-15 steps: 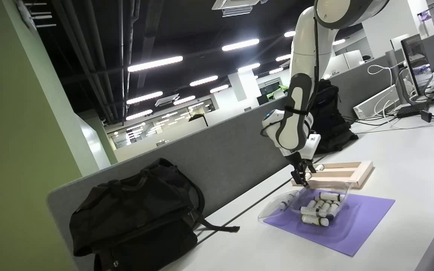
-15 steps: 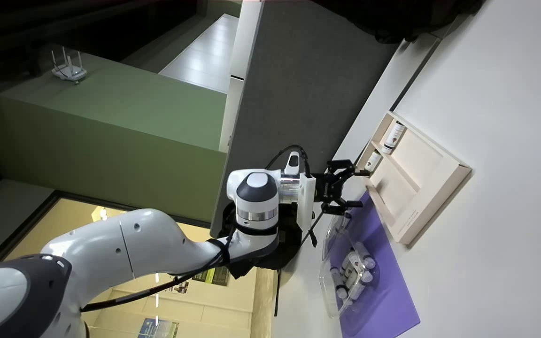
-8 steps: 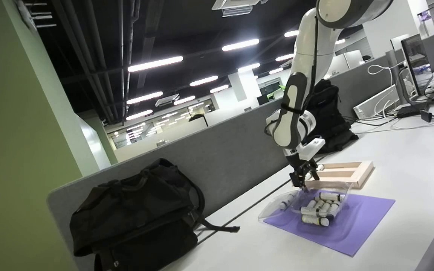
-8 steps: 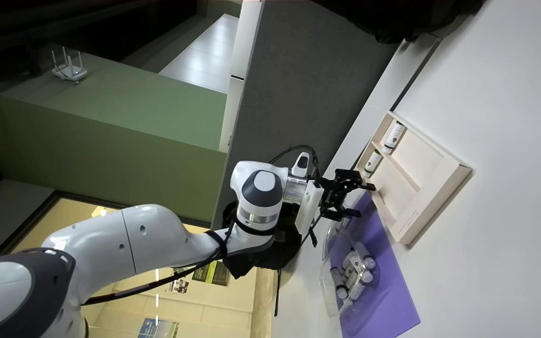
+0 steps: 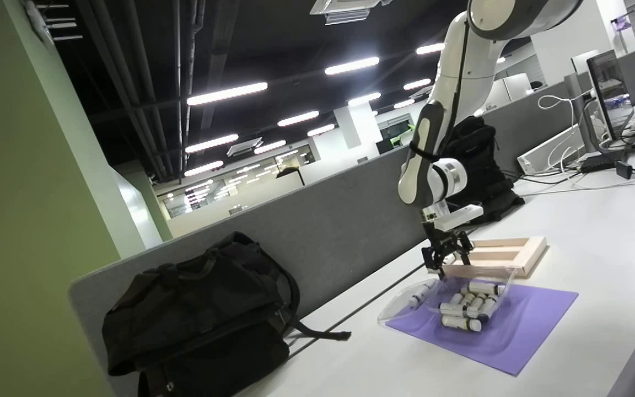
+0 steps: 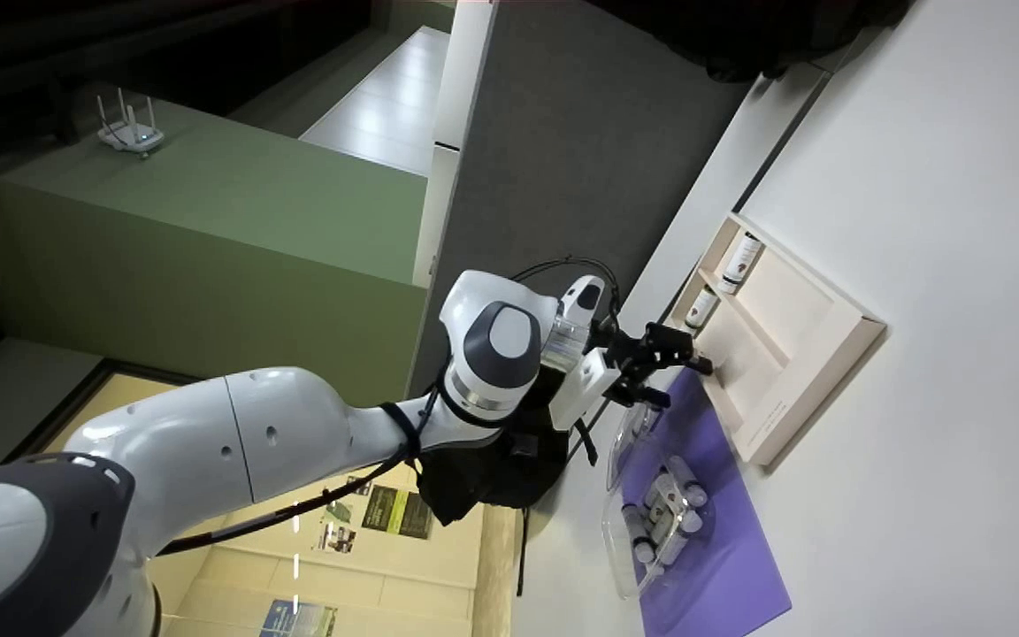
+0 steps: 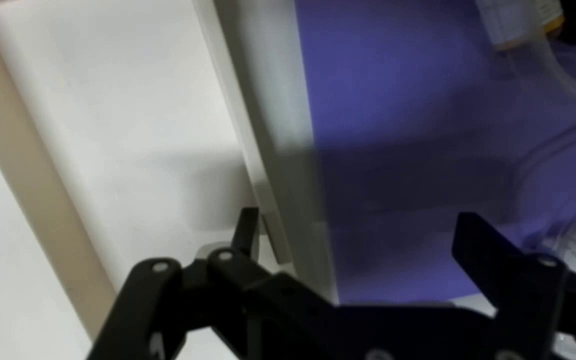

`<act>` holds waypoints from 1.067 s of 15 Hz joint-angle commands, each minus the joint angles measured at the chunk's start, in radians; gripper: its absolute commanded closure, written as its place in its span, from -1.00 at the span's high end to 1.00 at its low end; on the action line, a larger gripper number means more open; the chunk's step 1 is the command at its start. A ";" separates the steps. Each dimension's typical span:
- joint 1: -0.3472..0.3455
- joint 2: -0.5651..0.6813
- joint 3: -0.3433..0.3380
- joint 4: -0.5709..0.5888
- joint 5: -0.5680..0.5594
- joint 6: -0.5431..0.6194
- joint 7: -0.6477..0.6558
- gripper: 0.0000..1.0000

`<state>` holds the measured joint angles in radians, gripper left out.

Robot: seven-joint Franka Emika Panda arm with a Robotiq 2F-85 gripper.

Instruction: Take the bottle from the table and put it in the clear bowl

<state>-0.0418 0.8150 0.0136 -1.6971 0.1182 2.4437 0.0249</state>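
Note:
My gripper [image 5: 455,269] is open and empty. It hangs above the gap between the wooden tray and the purple mat, and it also shows in an exterior view [image 6: 683,383]. In the wrist view its spread fingers [image 7: 358,215] straddle the tray's edge and the mat's edge. The clear bowl [image 6: 619,566] stands on the mat and holds several small white bottles [image 5: 461,323]. Another bottle [image 5: 421,294] lies at the clear lid beside the bowl. Two white bottles, a farther one [image 6: 741,263] and a nearer one [image 6: 701,307], lie in the tray.
The wooden tray [image 6: 806,389] has raised walls and a divider, and sits beside the purple mat [image 5: 543,314]. A grey partition [image 5: 345,220] runs behind the table. A black backpack [image 5: 202,314] leans there, with another [image 5: 477,165] behind the arm.
My gripper has moved toward the mat, lowered slightly and turned, so its open fingers now spread more across an exterior view. The bottles, bowl and tray look essentially unmoved.

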 commanded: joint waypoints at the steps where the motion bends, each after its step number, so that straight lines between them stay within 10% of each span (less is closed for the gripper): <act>1: -0.032 0.008 0.019 0.031 0.083 -0.037 0.056 1.00; 6: -0.065 0.019 0.033 0.070 0.166 -0.120 0.043 1.00; 14: 0.011 -0.016 -0.052 0.070 -0.010 -0.172 0.040 1.00; 15: 0.019 -0.015 -0.054 0.074 -0.035 -0.175 0.027 0.50; 16: 0.025 -0.014 -0.054 0.075 -0.051 -0.169 0.026 0.48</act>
<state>-0.0434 0.8069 -0.0245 -1.6442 0.1189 2.3048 0.0382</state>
